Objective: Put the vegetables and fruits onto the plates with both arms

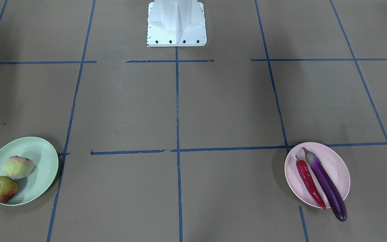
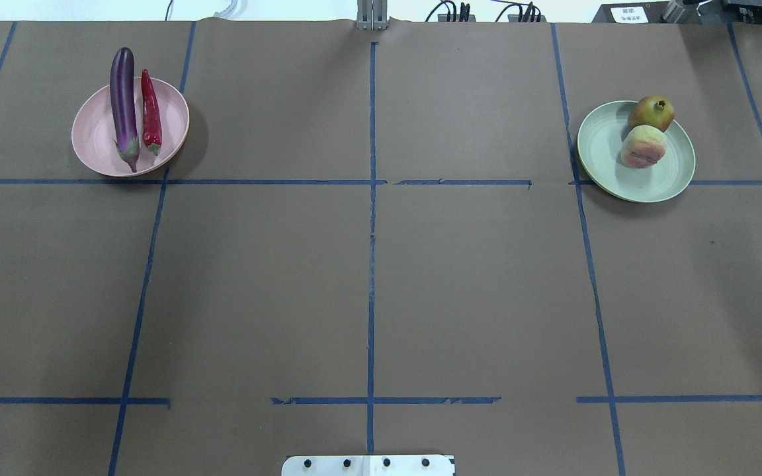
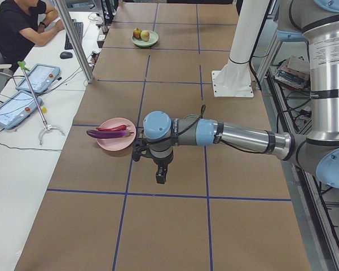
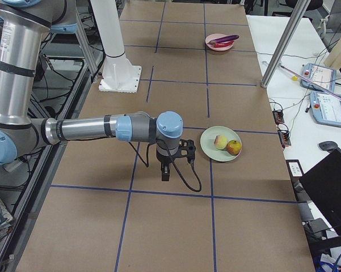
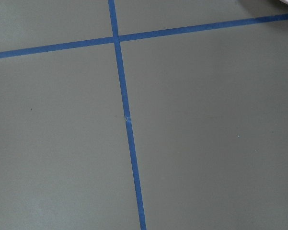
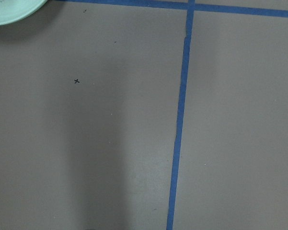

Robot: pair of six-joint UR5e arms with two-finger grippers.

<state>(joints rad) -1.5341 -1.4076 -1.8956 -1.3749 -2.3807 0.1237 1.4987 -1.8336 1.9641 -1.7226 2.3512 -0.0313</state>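
The purple eggplant [image 1: 326, 185] and the red chili pepper [image 1: 309, 181] lie side by side on the pink plate [image 1: 338, 166]; the eggplant's end overhangs the rim. The peach [image 1: 18, 166] and the pomegranate [image 1: 2, 189] sit on the mint green plate [image 1: 42, 156]. My left gripper [image 3: 161, 176] shows only in the exterior left view, hanging above the table near the pink plate [image 3: 117, 142]. My right gripper [image 4: 165, 174] shows only in the exterior right view, left of the green plate [image 4: 218, 152]. I cannot tell whether either is open or shut.
The white robot base [image 2: 368, 465] stands at the table's near edge. Blue tape lines cross the brown table. A metal pole [image 3: 73, 39] and a side desk with tablets [image 3: 14, 107] and a seated person [image 3: 22, 25] lie beyond the table's far edge.
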